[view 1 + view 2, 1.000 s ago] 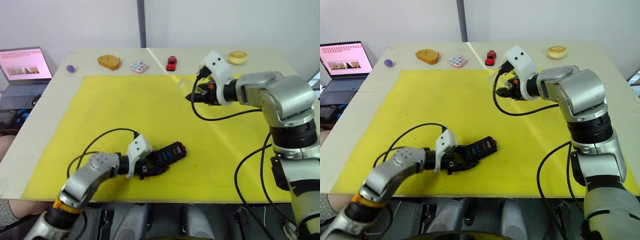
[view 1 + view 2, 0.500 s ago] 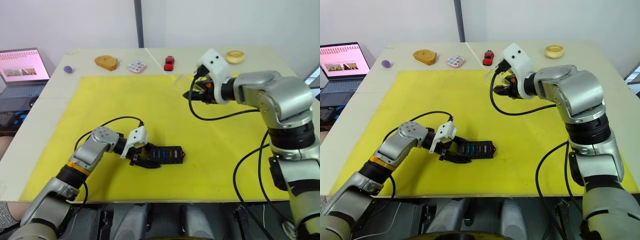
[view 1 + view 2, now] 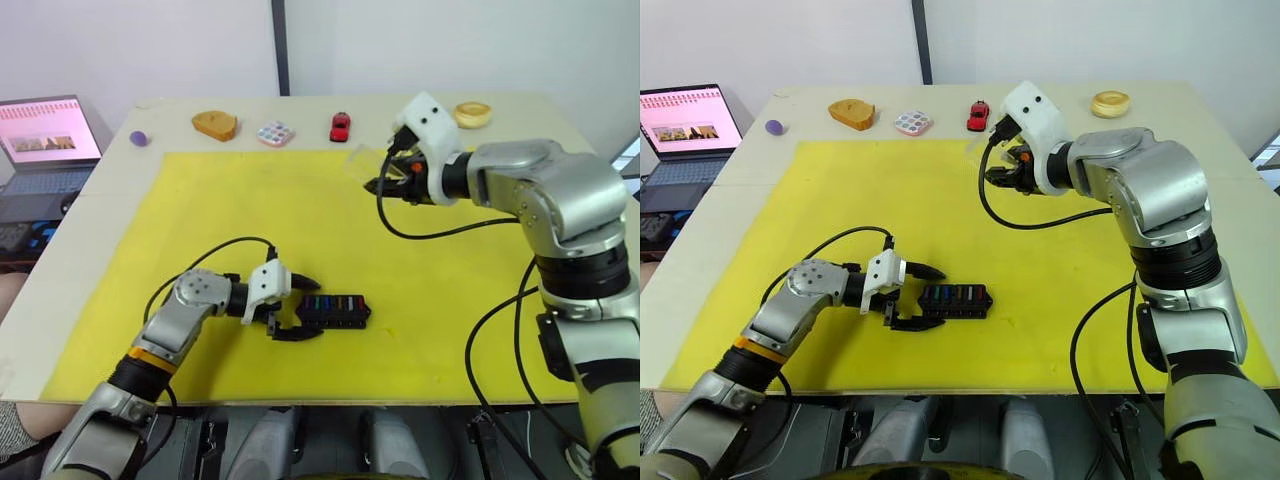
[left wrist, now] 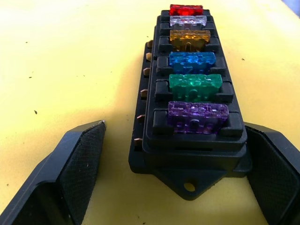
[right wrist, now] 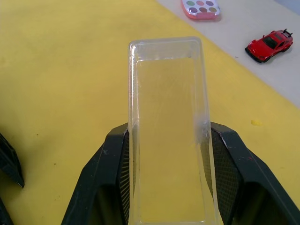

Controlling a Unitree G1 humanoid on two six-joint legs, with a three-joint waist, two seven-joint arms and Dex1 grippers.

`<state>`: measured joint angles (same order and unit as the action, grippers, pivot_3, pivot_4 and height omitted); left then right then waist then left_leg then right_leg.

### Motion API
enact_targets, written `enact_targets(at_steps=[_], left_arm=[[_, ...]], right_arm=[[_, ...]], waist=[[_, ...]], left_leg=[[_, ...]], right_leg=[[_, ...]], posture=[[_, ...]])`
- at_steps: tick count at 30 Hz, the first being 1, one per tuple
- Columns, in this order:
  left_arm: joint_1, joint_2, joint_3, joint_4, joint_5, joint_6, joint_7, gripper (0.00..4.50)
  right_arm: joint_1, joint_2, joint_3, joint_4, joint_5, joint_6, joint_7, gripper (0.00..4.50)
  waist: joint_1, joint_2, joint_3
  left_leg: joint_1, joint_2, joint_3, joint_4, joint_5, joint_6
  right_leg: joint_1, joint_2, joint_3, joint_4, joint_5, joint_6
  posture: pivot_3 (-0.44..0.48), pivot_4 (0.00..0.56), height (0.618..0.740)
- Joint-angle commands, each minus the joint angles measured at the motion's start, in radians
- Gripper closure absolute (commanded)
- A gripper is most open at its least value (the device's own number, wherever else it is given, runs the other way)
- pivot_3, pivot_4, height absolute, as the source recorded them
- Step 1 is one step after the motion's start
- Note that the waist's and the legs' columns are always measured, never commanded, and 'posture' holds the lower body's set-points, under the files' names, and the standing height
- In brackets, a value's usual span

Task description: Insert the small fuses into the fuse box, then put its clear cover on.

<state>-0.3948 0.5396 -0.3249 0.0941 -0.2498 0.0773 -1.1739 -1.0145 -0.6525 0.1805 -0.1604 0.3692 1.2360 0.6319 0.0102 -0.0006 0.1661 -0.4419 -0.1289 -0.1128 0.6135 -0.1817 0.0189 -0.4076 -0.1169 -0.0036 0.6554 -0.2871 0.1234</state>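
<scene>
Where the yellow mat [image 3: 300, 230] comes nearest, the fuse box [image 3: 336, 310] is laid flat, and all six of the small fuses [image 4: 192, 70] are seated in it in a single row: purple at the near end in the left wrist view, then green, blue, amber, clear and red. Beside its purple end the left gripper [image 3: 292, 308] is held with its fingers [image 4: 75, 168] spread wide; one finger is set off to one side of the box, while the other lies close against the box's opposite corner, and whether it touches cannot be told. Nothing is gripped there.

Farther back, above the far part of the mat, the clear cover [image 5: 168, 126] is pinched lengthwise between the two pads of the right gripper [image 3: 1002, 172], with its closed top turned toward the wrist camera and nothing inside it. It is kept well apart from the box.

Beyond the mat, along the far edge of the table [image 3: 560, 140], a purple ball [image 3: 139, 138], a slice of toast [image 3: 215, 124], a pastel palette [image 3: 274, 133], a red toy car [image 3: 340, 126] and a small ring-shaped pastry [image 3: 472, 114] are lined up. A laptop [image 3: 45, 135] is open off the table's left side.
</scene>
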Motion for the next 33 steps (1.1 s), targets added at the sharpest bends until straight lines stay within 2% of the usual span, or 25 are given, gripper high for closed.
enact_targets(at_steps=[1,2,3,8,15,19,23,24,26,33], left_arm=[[0.008,0.003,-0.008,0.043,0.053,0.002,0.014,1.37],[0.000,0.003,-0.015,0.043,0.048,0.008,-0.004,1.84],[-0.010,0.000,-0.023,0.049,0.049,-0.002,-0.020,1.95],[-0.096,-0.038,-0.035,0.155,0.085,-0.055,-0.035,1.95],[-0.233,-0.089,-0.029,0.367,0.119,-0.153,-0.055,1.95],[-0.275,-0.124,-0.035,0.472,0.148,-0.195,-0.035,1.95],[-0.289,-0.144,-0.032,0.505,0.155,-0.208,-0.034,1.95],[-0.292,-0.146,-0.032,0.511,0.157,-0.210,-0.033,0.87],[-0.296,-0.147,-0.028,0.515,0.150,-0.194,-0.044,0.04],[-0.288,-0.151,-0.018,0.499,0.138,-0.174,-0.052,0.04]], right_arm=[[-0.019,-0.003,-0.015,-0.006,-0.007,-0.028,0.004,2.82],[-0.013,-0.009,-0.015,-0.014,-0.003,-0.024,0.010,2.82],[-0.003,-0.018,-0.017,-0.030,0.008,-0.013,0.021,2.82],[0.055,-0.084,-0.013,-0.144,0.075,0.027,0.103,2.82],[0.123,-0.218,0.095,-0.288,0.105,-0.042,0.249,2.82],[0.122,-0.218,0.152,-0.312,0.102,-0.048,0.266,2.82],[0.106,-0.214,0.197,-0.330,0.104,-0.048,0.288,2.82],[0.100,-0.223,0.224,-0.332,0.086,-0.059,0.294,2.82],[0.092,-0.214,0.241,-0.327,0.088,-0.048,0.296,2.82],[0.050,-0.176,0.304,-0.261,0.062,-0.020,0.295,2.82]], waist=[[0.000,0.000,0.000],[0.000,0.000,0.000],[0.000,0.000,0.000],[0.007,0.000,0.000],[0.018,0.000,0.000],[0.025,0.000,0.000],[0.031,-0.001,0.000],[0.031,-0.001,0.000],[0.029,-0.001,0.000],[0.026,-0.001,0.000]], left_leg=[[0.000,0.000,0.000,0.000,0.000,0.000],[0.000,0.000,0.000,0.000,0.000,0.000],[0.000,0.000,0.000,0.000,0.000,0.000],[0.000,0.000,-0.001,0.001,0.000,0.000],[0.000,-0.001,-0.002,0.003,0.000,0.000],[0.000,-0.001,-0.002,0.004,0.000,0.000],[0.000,-0.001,-0.002,0.005,0.000,0.000],[0.000,-0.001,-0.002,0.006,0.000,0.000],[0.000,-0.001,-0.002,0.006,0.000,0.000],[0.000,-0.001,-0.002,0.006,0.000,0.001]], right_leg=[[0.000,0.000,0.000,0.000,0.000,0.000],[0.000,0.000,0.000,0.000,0.000,0.000],[0.000,0.000,0.000,0.000,0.000,0.000],[0.000,0.000,-0.001,0.000,0.000,0.000],[0.001,-0.001,-0.002,-0.001,0.002,0.003],[0.001,-0.001,-0.002,-0.001,0.002,0.003],[0.002,-0.001,-0.002,-0.001,0.002,0.004],[0.002,-0.001,-0.002,-0.001,0.002,0.004],[0.002,-0.001,-0.002,-0.001,0.002,0.004],[0.002,0.000,-0.002,-0.001,0.002,0.004]], posture=[[0.000,0.150,0.740],[0.000,0.150,0.740],[0.000,0.150,0.740],[0.000,0.150,0.740],[0.000,0.150,0.740],[0.000,0.150,0.740],[0.000,0.150,0.740],[0.000,0.150,0.740],[0.000,0.150,0.740],[0.000,0.150,0.740]])
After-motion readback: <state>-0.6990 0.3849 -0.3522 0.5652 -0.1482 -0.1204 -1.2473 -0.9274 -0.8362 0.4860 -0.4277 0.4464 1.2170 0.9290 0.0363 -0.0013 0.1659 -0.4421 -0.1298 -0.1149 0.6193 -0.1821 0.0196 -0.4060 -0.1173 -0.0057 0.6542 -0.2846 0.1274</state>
